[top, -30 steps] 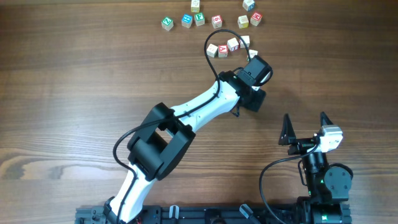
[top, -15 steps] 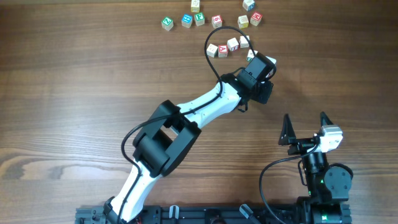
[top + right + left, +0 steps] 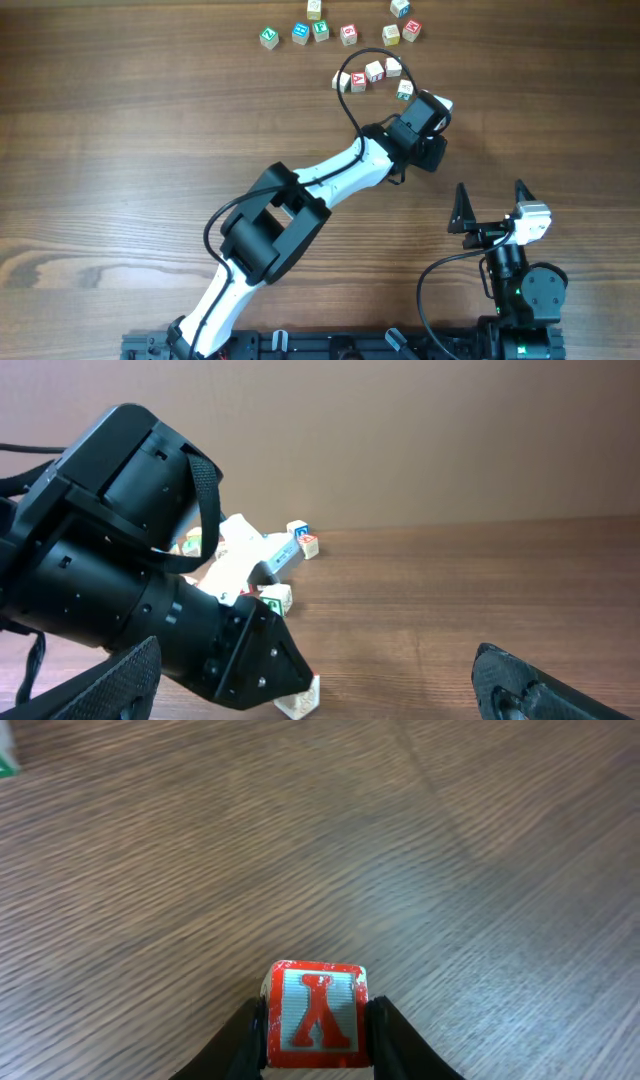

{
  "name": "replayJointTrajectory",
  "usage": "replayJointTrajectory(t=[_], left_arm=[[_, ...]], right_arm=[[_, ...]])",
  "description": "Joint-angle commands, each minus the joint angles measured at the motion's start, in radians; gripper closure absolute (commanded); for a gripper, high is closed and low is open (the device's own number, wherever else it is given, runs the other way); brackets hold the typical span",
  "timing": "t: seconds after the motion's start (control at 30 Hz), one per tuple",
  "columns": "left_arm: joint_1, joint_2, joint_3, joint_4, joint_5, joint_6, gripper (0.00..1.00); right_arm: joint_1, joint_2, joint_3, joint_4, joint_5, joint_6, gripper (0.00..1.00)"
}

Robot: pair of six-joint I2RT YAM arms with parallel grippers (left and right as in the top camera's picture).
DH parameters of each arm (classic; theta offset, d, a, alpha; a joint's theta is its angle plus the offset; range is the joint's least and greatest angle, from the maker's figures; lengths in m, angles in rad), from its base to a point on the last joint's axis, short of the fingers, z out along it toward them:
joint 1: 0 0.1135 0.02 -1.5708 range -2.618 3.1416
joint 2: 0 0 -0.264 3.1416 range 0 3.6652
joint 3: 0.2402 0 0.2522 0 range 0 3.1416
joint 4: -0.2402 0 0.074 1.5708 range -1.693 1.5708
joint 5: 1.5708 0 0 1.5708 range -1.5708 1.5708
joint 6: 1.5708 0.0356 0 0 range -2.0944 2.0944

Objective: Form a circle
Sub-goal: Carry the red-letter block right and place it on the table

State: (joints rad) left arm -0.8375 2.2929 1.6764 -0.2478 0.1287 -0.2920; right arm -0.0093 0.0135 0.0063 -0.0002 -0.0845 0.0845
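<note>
The brown wooden surface [image 3: 120, 150] has little letter cubes at its far side. The circle [image 3: 375, 70] is not a ring yet. We see only a short bent row of cubes, pale ones and a red-faced one, with one green-letter cube [image 3: 404, 90] just beside its right end. More loose cubes [image 3: 300, 33] sit farther back. The left arm's fingers [image 3: 245, 1040] press on both sides of a red-letter cube [image 3: 315, 1015], low down, near that green-letter cube and a bit to its right. The right arm's fingers [image 3: 461, 212] are spread wide, well apart from all the cubes. We think this cube is being added to carry the bend around. Next, it should rest snug beside the last cube, and the fingers must let go and lift straight up without bumping any.
</note>
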Motion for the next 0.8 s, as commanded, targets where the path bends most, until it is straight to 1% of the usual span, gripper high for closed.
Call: replayJointTrajectory(t=[0.0,0.13,0.3,0.5,0.67,0.77], left_arm=[[-0.009,0.028,-0.008,0.021,0.023,-0.047,0.73],[-0.009,0.028,-0.008,0.038,0.023,-0.058,0.68],[-0.010,0.028,-0.008,0.051,0.024,-0.062,0.54],[-0.005,0.021,-0.006,0.068,0.023,-0.061,0.46],[0.037,-0.042,0.023,0.095,0.023,-0.060,0.37],[0.093,-0.122,0.045,0.086,0.015,-0.060,0.35]], right_arm=[[0.004,-0.006,-0.001,0.003,0.006,-0.004,0.00],[0.004,-0.006,-0.001,0.003,0.006,-0.003,0.00],[0.004,-0.006,-0.001,0.003,0.006,-0.004,0.00],[0.004,-0.006,-0.001,0.003,0.006,-0.004,0.00],[0.004,-0.006,-0.001,0.003,0.006,-0.004,0.00],[0.004,-0.006,-0.001,0.003,0.006,-0.004,0.00]])
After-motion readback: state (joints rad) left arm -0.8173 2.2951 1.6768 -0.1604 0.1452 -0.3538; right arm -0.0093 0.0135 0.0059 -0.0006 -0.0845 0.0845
